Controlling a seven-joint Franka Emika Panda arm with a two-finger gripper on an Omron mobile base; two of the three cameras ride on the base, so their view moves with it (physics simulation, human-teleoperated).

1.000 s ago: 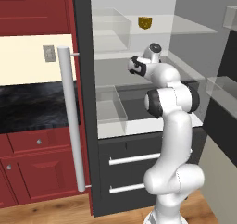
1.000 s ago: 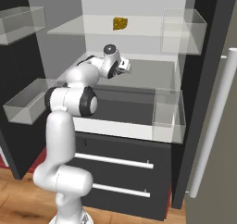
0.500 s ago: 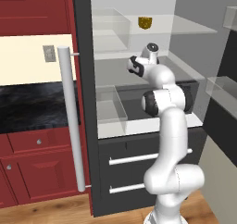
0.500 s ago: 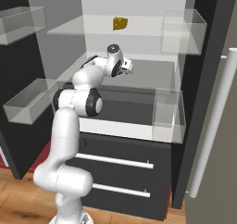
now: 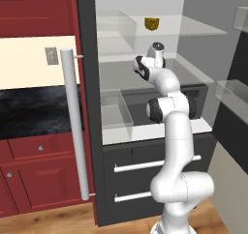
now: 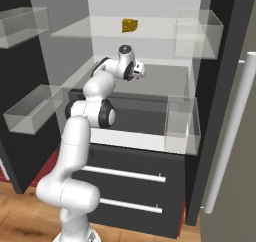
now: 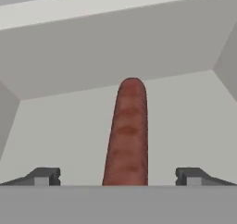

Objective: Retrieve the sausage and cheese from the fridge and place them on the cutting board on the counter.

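Note:
The fridge (image 5: 88,59) stands open. My gripper (image 5: 139,67) is reaching in over its middle shelf, also seen as the gripper (image 6: 138,72) from the right. In the hand view the sausage (image 7: 128,135), red-brown and rounded at its far end, lies lengthwise on the pale shelf floor. It sits between my two fingertips (image 7: 44,176), which stand wide apart without touching it, so the gripper (image 7: 118,176) is open. The cheese (image 5: 151,23) (image 6: 130,25), a yellow wedge, rests on the glass shelf above the hand. The black counter (image 5: 34,112) lies to the left. The cutting board is out of view.
A long silver handle (image 5: 72,126) runs down the fridge door edge on the left, another handle (image 6: 227,136) on the right door. Clear bins (image 5: 116,107) (image 6: 182,121) flank the lower shelf. Two dark drawers (image 5: 145,165) sit below. Red cabinets (image 5: 34,175) stand under the counter.
The arm has stretched further into the fridge, with the elbow dropping and the hand going slightly deeper over the middle shelf. The jaws have stayed open.

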